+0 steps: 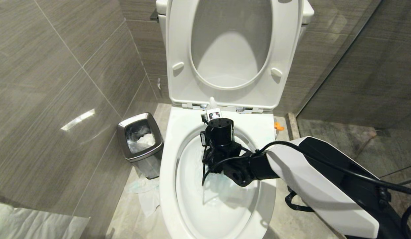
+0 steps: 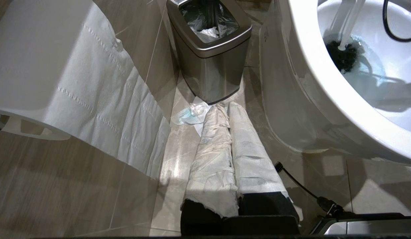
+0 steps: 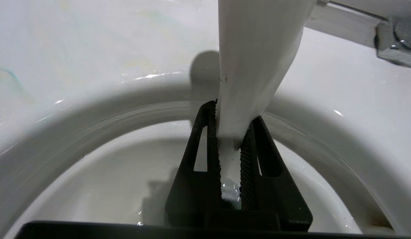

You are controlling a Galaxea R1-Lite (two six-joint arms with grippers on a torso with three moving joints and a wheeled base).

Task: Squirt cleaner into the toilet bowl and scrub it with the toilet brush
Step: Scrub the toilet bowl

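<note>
The white toilet bowl (image 1: 169,172) stands with seat and lid (image 1: 178,49) raised. My right gripper (image 1: 214,115) reaches over the back of the bowl and is shut on the whitish handle of the toilet brush (image 3: 255,49); the black fingers (image 3: 210,139) clamp it from both sides. The brush's dark head (image 2: 343,56) sits in the water, which the cleaner (image 2: 374,69) tints pale turquoise. My left gripper (image 2: 227,111), its fingers wrapped in white paper and shut on nothing, hangs low over the floor beside the bowl's outer wall (image 2: 291,86).
A small steel waste bin (image 1: 140,141) with a liner stands left of the toilet, with crumpled paper (image 1: 145,192) on the floor by it. A strip of toilet paper (image 2: 92,83) hangs along the left wall. A black cable (image 2: 301,186) runs along the floor.
</note>
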